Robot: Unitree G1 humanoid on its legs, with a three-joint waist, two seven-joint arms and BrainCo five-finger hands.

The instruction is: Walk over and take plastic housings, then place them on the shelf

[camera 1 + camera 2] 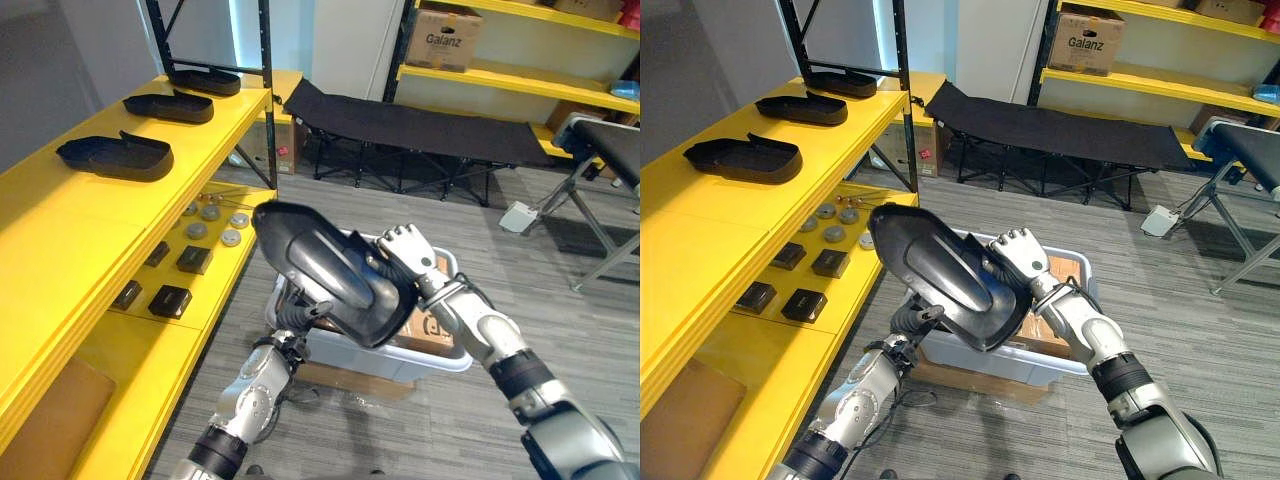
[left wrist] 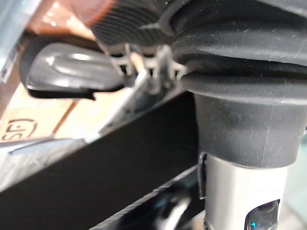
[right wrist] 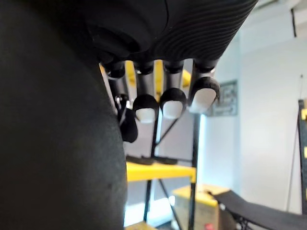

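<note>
I hold a large black plastic housing [image 1: 320, 265] tilted in the air between both hands, above a grey bin [image 1: 445, 362]. My right hand [image 1: 405, 248] lies against its right end with fingers [image 3: 172, 103] curled over the rim. My left hand [image 1: 912, 318] supports it from below, largely hidden by the housing. The yellow shelf [image 1: 200, 140] stands to my left. On its top level lie three more black housings: a near one [image 1: 115, 155], a middle one [image 1: 168, 105] and a far one [image 1: 205, 80].
The shelf's lower level carries small black boxes [image 1: 170, 300] and grey discs [image 1: 215, 225]. Cardboard [image 1: 425, 325] lies in the bin. A black folding cot [image 1: 420, 125] stands behind, a second yellow shelf with a cardboard box [image 1: 445, 38] beyond it, and a bench frame [image 1: 600, 180] at right.
</note>
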